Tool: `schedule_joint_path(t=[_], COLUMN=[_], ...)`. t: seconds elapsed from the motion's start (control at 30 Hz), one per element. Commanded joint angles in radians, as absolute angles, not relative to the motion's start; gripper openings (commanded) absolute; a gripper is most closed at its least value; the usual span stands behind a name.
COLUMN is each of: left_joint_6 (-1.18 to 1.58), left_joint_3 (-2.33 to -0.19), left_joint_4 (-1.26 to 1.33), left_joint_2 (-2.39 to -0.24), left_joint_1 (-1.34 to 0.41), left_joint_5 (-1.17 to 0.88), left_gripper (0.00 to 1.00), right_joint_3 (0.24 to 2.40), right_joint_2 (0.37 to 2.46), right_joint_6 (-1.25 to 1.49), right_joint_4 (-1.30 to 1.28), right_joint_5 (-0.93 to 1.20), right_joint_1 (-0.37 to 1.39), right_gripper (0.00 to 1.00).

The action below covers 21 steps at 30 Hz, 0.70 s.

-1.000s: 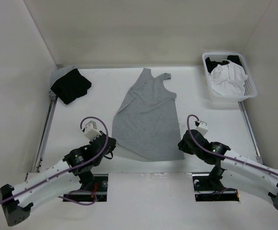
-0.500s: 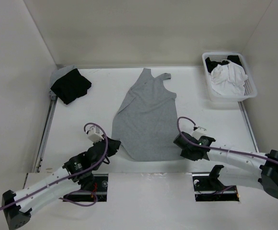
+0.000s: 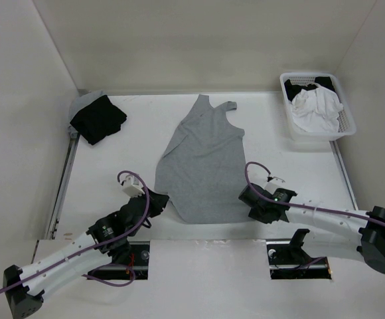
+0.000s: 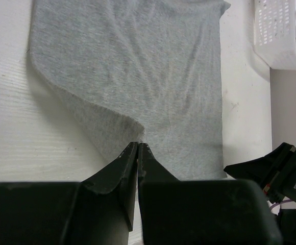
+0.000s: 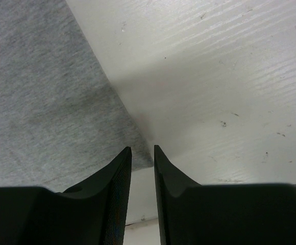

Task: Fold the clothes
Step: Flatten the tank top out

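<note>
Tank top (image 3: 202,159), one: left claw (image 4: 138,145) clamped on hem, right claw (image 5: 142,149) slightly apart.

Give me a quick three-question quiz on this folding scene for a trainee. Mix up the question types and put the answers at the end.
1. True or false: the grey tank top lies spread on the table, outside the white basket.
2. Fill in: the right claw has its jaws slightly apart at the tank top's near right ______.
3. Which claw is shut on the tank top's near hem? A. left claw B. right claw C. neither

Key: 1 true; 2 corner; 3 A.
</note>
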State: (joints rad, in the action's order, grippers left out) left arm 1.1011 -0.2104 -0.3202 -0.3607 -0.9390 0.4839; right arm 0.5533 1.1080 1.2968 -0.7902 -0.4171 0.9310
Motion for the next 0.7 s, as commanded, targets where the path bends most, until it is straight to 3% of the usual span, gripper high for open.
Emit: schedule_joint_path(t=[0.0, 0.67], left_joint_6=[1.083, 1.005], left_joint_3=[-0.206, -0.203], left_joint_4=[-0.264, -0.226], left_joint_2=[-0.351, -0.281], left_joint_1=[-0.929, -0.88], left_joint_5=[0.476, 0.459], left_gripper=[0.02, 0.04], right_joint_3=[0.598, 0.658], right_joint_2=[1.118, 1.219], right_joint_6=[1.315, 1.341], right_joint_4=[-0.813, -0.857], right_joint_5=[-0.414, -0.371], right_joint_1=[0.94, 0.93], right_gripper=[0.28, 0.23])
